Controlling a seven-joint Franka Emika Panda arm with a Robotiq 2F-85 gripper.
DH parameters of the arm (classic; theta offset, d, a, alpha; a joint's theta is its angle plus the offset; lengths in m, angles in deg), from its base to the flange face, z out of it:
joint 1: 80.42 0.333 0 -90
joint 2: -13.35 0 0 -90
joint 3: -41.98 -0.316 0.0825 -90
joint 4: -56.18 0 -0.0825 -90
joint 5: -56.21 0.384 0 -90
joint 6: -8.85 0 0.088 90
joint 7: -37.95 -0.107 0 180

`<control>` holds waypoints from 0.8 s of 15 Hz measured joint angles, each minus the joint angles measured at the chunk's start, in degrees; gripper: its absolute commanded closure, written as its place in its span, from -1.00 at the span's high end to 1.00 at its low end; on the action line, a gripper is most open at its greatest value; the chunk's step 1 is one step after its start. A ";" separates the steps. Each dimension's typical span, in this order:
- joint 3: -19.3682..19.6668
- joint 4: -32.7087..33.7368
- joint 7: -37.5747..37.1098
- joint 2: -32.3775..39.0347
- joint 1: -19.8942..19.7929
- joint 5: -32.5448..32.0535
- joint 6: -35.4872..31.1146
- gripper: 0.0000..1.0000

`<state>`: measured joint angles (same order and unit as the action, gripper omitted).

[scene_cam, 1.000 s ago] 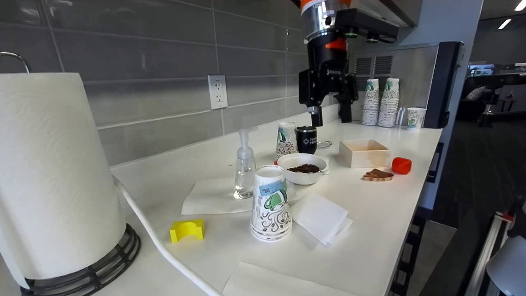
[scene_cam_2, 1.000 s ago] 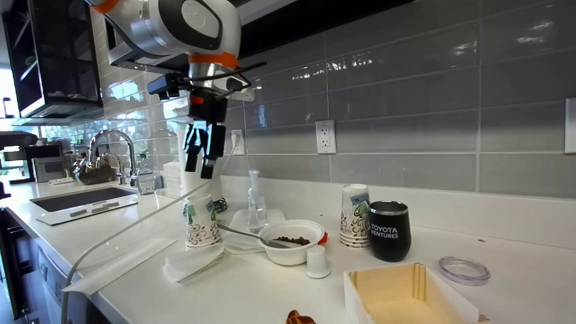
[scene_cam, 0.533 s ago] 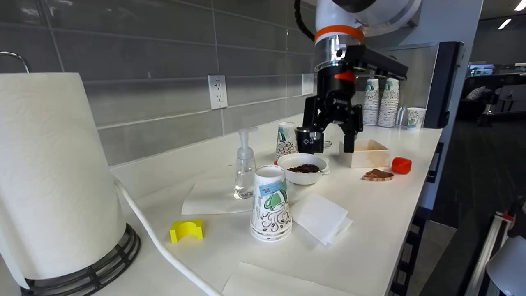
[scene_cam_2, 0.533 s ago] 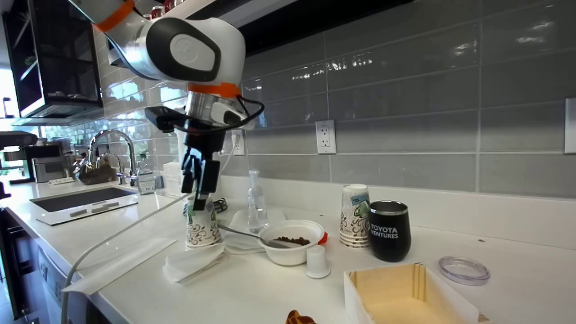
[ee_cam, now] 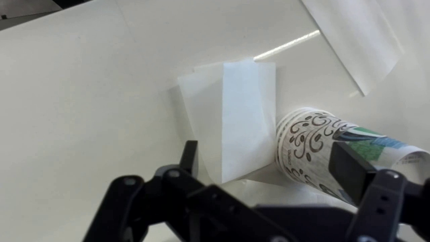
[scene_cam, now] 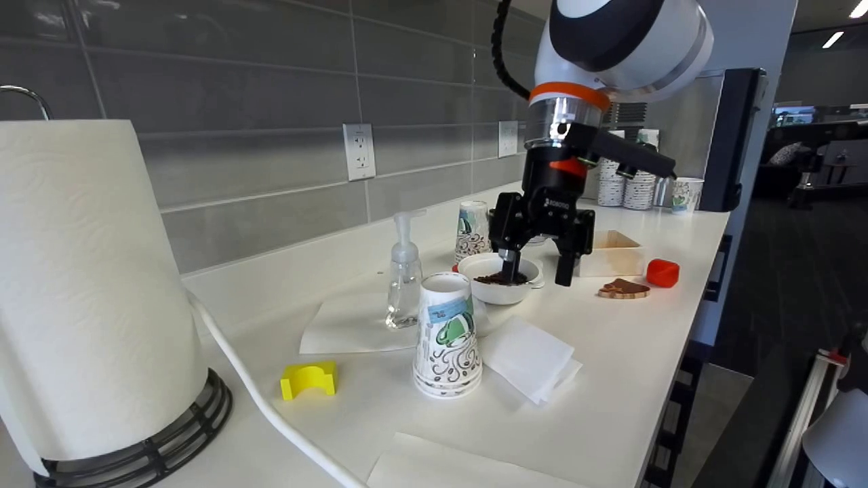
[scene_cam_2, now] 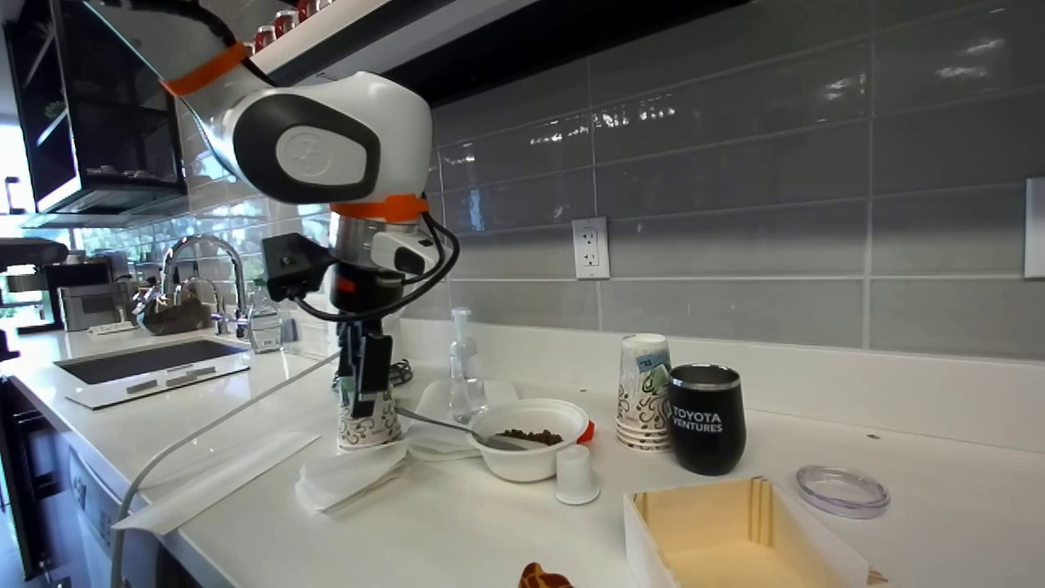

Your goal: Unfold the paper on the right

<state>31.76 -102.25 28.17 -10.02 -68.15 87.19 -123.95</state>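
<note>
The folded white paper lies on the counter beside an upside-down paper cup stack. It shows in both exterior views (scene_cam: 529, 359) (scene_cam_2: 347, 480) and in the wrist view (ee_cam: 247, 117), with a crease and an upper flap slightly raised from the layers below. My gripper (scene_cam: 537, 274) is open and empty, pointing down above the counter. In an exterior view the gripper (scene_cam_2: 361, 400) overlaps the cup stack (scene_cam_2: 371, 429). In the wrist view the gripper (ee_cam: 268, 163) has its fingers wide apart, with the paper and the cup stack (ee_cam: 309, 148) beyond them.
A white bowl (scene_cam: 498, 295) with dark bits and a spoon stands near the paper. A soap bottle (scene_cam: 404, 285) stands on another paper sheet (scene_cam: 339, 335). A flat sheet (scene_cam: 461, 468) lies at the front. A white cable (scene_cam: 271, 407), wooden box (scene_cam: 603, 261) and paper towel roll (scene_cam: 95, 291) are around.
My gripper has come down toward the counter, from well above the bowl and cups to just over their height. It stays open. The paper and other objects have not moved.
</note>
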 measured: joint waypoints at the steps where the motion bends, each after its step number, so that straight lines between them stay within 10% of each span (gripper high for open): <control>1: -0.01 0.00 0.00 0.73 0.51 0.56 -1.18 1.00; 12: -0.47 0.00 0.00 10.08 2.57 2.42 -5.96 1.00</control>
<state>31.30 -102.25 28.17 0.05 -65.58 89.62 -129.91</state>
